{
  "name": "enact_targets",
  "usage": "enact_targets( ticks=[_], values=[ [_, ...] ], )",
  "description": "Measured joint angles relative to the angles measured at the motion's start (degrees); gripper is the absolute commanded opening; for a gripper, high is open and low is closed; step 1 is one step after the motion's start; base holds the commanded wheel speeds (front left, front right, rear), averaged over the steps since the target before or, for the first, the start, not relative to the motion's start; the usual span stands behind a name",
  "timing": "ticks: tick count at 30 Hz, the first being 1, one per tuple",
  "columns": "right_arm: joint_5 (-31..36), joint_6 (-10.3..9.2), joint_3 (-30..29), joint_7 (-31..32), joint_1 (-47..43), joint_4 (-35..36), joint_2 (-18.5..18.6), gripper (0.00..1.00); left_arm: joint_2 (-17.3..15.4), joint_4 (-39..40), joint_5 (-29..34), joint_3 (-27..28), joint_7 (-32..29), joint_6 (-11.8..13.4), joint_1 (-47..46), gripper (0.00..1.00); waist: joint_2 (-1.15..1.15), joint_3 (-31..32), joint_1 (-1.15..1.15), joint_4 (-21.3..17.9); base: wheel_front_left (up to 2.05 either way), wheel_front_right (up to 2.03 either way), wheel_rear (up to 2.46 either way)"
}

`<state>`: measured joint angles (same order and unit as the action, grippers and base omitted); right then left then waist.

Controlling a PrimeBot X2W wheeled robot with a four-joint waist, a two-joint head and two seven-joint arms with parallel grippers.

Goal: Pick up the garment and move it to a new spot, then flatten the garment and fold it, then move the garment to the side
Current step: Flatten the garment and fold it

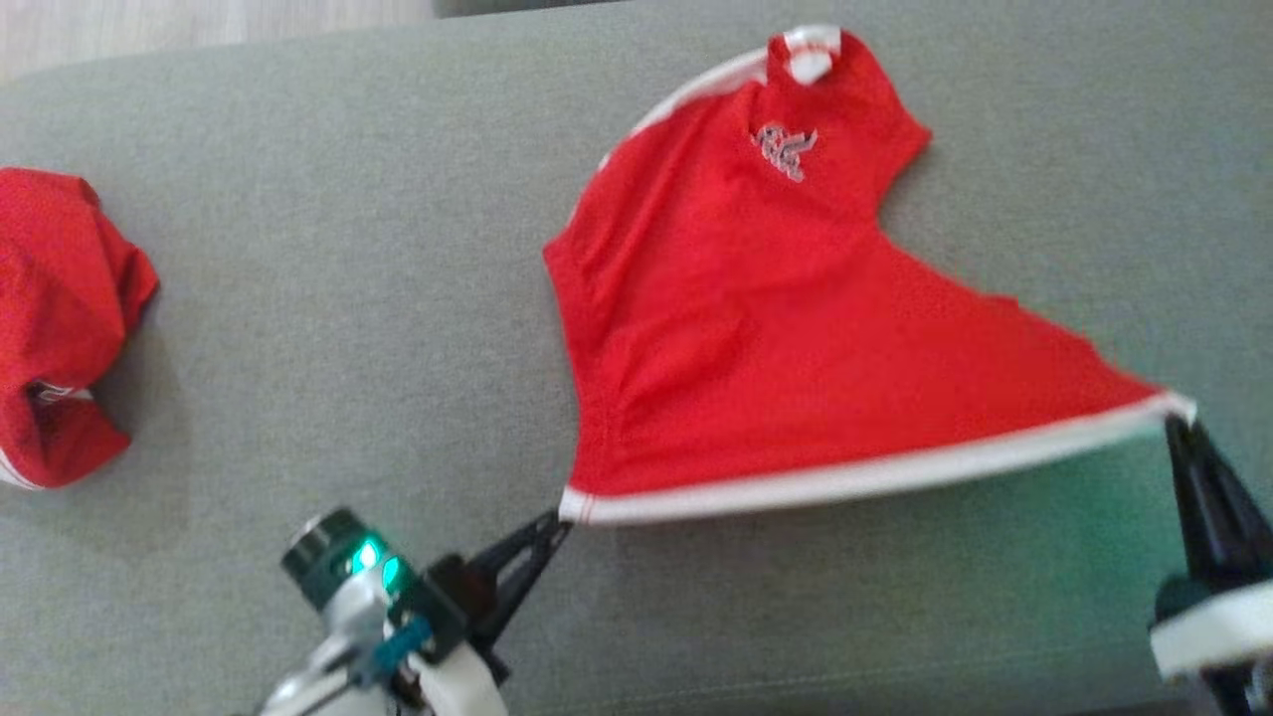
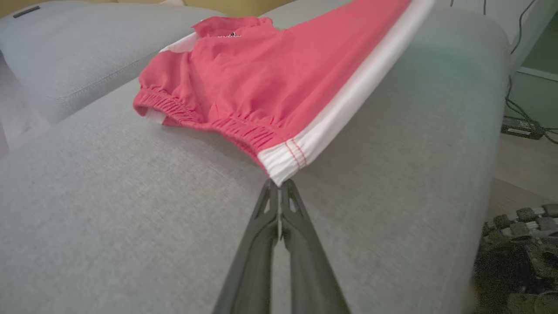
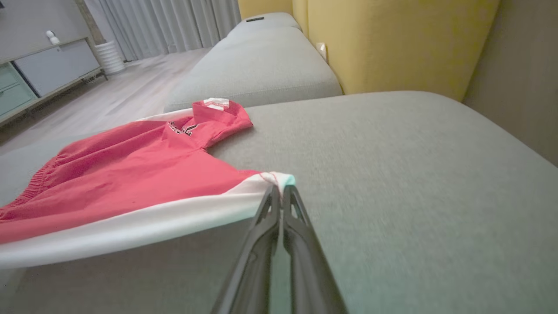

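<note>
Dark slender fingers (image 2: 255, 253), white wrists (image 1: 1208, 634)

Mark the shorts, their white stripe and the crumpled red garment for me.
shorts (image 1: 756, 328), head view, middle of the red cloth.
white stripe (image 1: 875, 476), head view, midway along the stretched edge.
crumpled red garment (image 1: 60, 318), head view, centre of the heap.

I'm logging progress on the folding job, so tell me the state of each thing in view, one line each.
red garment: spread out, white-banded edge pulled taut between the two hands, far end lying on the grey cushion.
left hand: shut on one corner of that edge.
right hand: shut on the other corner.
second red garment: crumpled in a heap at the left, nothing touching it.
</note>
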<state>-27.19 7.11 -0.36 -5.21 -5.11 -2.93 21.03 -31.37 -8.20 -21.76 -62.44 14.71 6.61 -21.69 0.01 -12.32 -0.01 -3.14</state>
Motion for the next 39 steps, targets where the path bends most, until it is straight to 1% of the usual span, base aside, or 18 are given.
enact_targets(
  ticks=[4, 9, 10, 11, 12, 13, 14, 15, 17, 19, 21, 23, 25, 28, 31, 33, 35, 39],
  values=[
    [1.3, 0.00, -3.5, 2.8, -7.5, 4.7, -2.8, 0.00, -1.0, 2.8, 0.0, 0.3, 0.0, 1.9, 4.0, 0.00, 0.00, 0.3, 0.00, 0.4, 0.00, 0.00, 0.00],
    [3.4, 0.00, -4.9, 4.9, -8.9, 7.3, -4.4, 0.00, -0.6, 2.9, 0.5, 0.6, 0.0, 2.0, 5.2, 0.00, 0.00, 0.1, 0.00, 1.2, 0.00, 0.00, 0.00],
    [3.6, 0.00, -4.9, 5.4, -8.9, 7.3, -4.4, 0.38, -0.3, 2.8, 0.8, 0.9, 0.0, 1.9, 5.2, 0.00, 0.00, 0.1, 0.00, 1.4, 0.00, 0.00, 0.00],
    [3.6, 0.00, -5.0, 5.8, -8.9, 7.3, -4.4, 1.00, 0.1, 2.7, 1.0, 1.3, 0.0, 1.9, 5.2, 0.00, 0.00, 0.1, 0.00, 1.5, 0.00, 0.00, 0.00],
    [3.6, 0.00, -5.3, 5.9, -8.9, 7.3, -4.5, 1.00, 0.6, 2.7, 0.9, 1.9, 0.0, 1.7, 5.2, 0.38, 0.00, 0.1, 0.00, 1.6, 0.00, 0.00, 0.00],
    [3.6, 0.00, -5.5, 6.3, -8.9, 7.3, -4.5, 1.00, 1.1, 2.6, 0.5, 2.3, 0.0, 1.3, 5.2, 0.80, 0.00, 0.2, 0.00, 1.7, 0.00, 0.00, 0.00],
    [3.5, 0.00, -5.8, 6.3, -8.9, 7.3, -4.5, 1.00, 1.2, 2.6, 0.2, 2.5, 0.0, 1.1, 5.2, 1.00, 0.00, 0.3, 0.00, 1.8, 0.00, 0.00, 0.00],
    [3.5, 0.00, -5.9, 6.5, -8.9, 7.5, -4.5, 1.00, 1.2, 2.7, 0.2, 2.8, 0.0, 1.1, 5.3, 1.00, 0.00, 0.4, 0.00, 1.9, 0.00, 0.00, 0.00],
    [3.3, 0.00, -5.9, 7.3, -8.6, 8.1, -4.3, 1.00, 1.0, 5.1, -1.5, 3.9, 0.0, -1.3, 6.4, 1.00, 0.00, 0.7, 0.00, 1.6, 0.00, 0.00, 0.00],
    [3.3, 0.00, -5.9, 7.3, -8.5, 8.1, -4.1, 1.00, 1.6, 8.8, -5.5, 4.4, -0.1, -3.7, 8.0, 1.00, 0.00, 0.9, 0.00, 1.4, 0.00, 0.00, 0.00],
    [3.3, 0.00, -5.8, 7.3, -8.4, 8.1, -4.1, 1.00, 2.6, 12.8, -11.4, 6.4, -0.1, -5.8, 10.1, 1.00, 0.00, 1.0, 0.00, 1.2, 0.00, 0.00, 0.00],
    [3.3, 0.00, -5.6, 7.2, -8.1, 8.1, -4.3, 1.00, 3.4, 15.5, -17.1, 9.8, -0.1, -6.5, 11.0, 1.00, 0.00, 0.8, 0.00, 1.0, 0.00, 0.00, 0.00],
    [3.5, 0.00, -5.4, 6.7, -7.5, 8.0, -4.7, 1.00, 3.7, 15.7, -21.5, 13.3, -0.8, -6.3, 10.2, 1.00, 0.00, 0.4, 0.00, 0.9, 0.00, 0.00, 0.00],
    [3.6, 0.00, -4.4, 6.2, -5.7, 7.5, -5.6, 1.00, 5.0, 10.3, -26.7, 17.3, -3.9, -5.0, 6.5, 1.00, 0.00, -0.6, 0.00, 0.8, 0.00, 0.00, 0.00],
    [4.1, 0.00, -3.2, 6.1, -4.1, 7.3, -5.9, 1.00, 8.6, 1.4, -31.4, 19.3, -8.0, -4.4, 0.6, 1.00, 0.00, -1.8, 0.00, 0.4, 0.00, 0.00, 0.00],
    [4.1, 0.00, -2.9, 5.6, -3.0, 6.7, -5.8, 1.00, 11.4, -4.4, -34.0, 19.5, -10.8, -4.9, -3.0, 1.00, 0.00, -2.7, 0.00, 0.0, 0.00, 0.00, 0.00],
    [4.2, 0.00, -2.7, 5.5, -2.0, 6.4, -5.8, 1.00, 13.8, -9.2, -36.0, 19.8, -12.6, -6.1, -5.9, 1.00, 0.00, -3.6, 0.00, -0.6, 0.00, 0.00, 0.00],
    [4.1, 0.00, -3.1, 5.0, -0.9, 5.8, -5.8, 1.00, 16.1, -18.0, -36.4, 20.0, -14.2, -6.6, -10.8, 1.00, 0.00, -5.2, 0.01, -1.6, 0.00, 0.00, 0.00]
  ],
)
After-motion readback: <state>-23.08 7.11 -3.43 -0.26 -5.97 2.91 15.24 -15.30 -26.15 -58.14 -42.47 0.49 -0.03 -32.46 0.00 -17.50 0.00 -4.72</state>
